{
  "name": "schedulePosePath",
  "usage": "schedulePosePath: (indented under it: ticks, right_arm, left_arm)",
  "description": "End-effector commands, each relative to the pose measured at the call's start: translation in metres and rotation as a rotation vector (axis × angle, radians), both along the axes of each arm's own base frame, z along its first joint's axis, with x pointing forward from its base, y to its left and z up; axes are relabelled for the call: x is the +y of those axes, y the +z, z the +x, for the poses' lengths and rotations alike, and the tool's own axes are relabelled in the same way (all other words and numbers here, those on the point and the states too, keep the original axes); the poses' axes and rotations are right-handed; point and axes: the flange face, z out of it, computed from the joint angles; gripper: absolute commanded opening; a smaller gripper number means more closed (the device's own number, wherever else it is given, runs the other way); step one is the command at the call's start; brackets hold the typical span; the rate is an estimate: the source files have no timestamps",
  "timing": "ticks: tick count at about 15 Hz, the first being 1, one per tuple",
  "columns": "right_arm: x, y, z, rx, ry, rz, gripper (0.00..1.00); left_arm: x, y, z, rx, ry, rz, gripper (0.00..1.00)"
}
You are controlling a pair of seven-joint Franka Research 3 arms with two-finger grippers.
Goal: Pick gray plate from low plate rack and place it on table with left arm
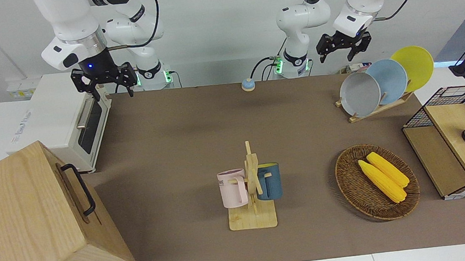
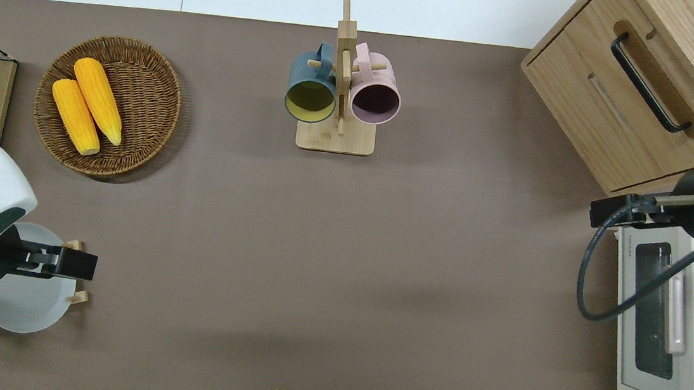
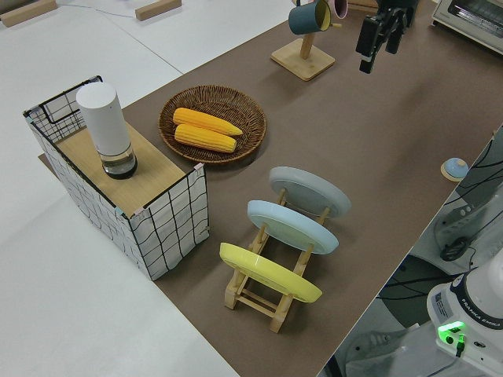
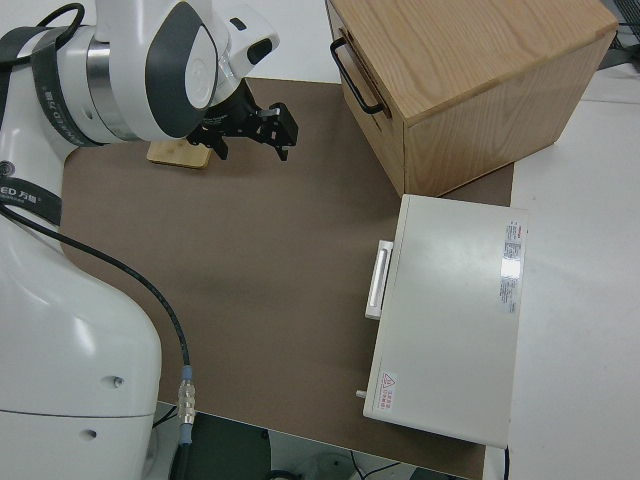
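Left gripper (image 1: 345,45) is hanging in the air with its jaws spread apart and gripping nothing; the overhead view is showing it over the upper rim of the round, plain light gray plate (image 1: 360,94). That plate is leaning on edge in the low plate rack of light natural wood (image 3: 271,294), at the left arm's end of the matte brown bench (image 1: 174,144), close to the bench edge nearest the robots. It is sitting in the rack slot farthest from the robots. A round light blue plate (image 1: 390,79) is overlapping it in the next slot and a round yellow plate (image 1: 414,66) is filling the slot nearest the robots.

Open brown surface is stretching from the rack toward the middle of the bench. Farther from the robots, a round dark woven wicker basket (image 2: 152,100) is holding two yellow corn cobs (image 2: 88,105). A black wire-grid crate with a wooden top (image 3: 169,220) is standing along the bench edge beside the rack, carrying a white cylinder (image 3: 106,126). Mid-bench, an upright wooden mug stand (image 1: 253,196) is bearing a pink mug (image 1: 232,188) and a dark blue mug (image 1: 269,181). A small blue knob (image 1: 248,84) is sitting near the robots' bases.

Right gripper (image 1: 104,80) is parked, jaws apart. At its end are a white toaster oven (image 4: 450,320) and a light wooden cabinet with a black handle (image 1: 34,223).
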Motion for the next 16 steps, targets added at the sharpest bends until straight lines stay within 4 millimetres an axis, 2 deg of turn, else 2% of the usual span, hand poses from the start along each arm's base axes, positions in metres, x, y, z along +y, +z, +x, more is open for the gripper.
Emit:
schedulePosePath:
  ticks: [1,16]
  right_arm:
    - [-0.0020,0.0026,0.0014,0.005,-0.016,-0.001,0.983]
    - [-0.0020,0.0034,0.0014,0.004,-0.016,-0.001,0.983]
  left_arm:
    - [0.0098,0.0056,-0.0048,0.007,-0.003,0.022,1.00]
    - [0.0082,0.0070,-0.0053,0.004,0.007,0.022,1.00]
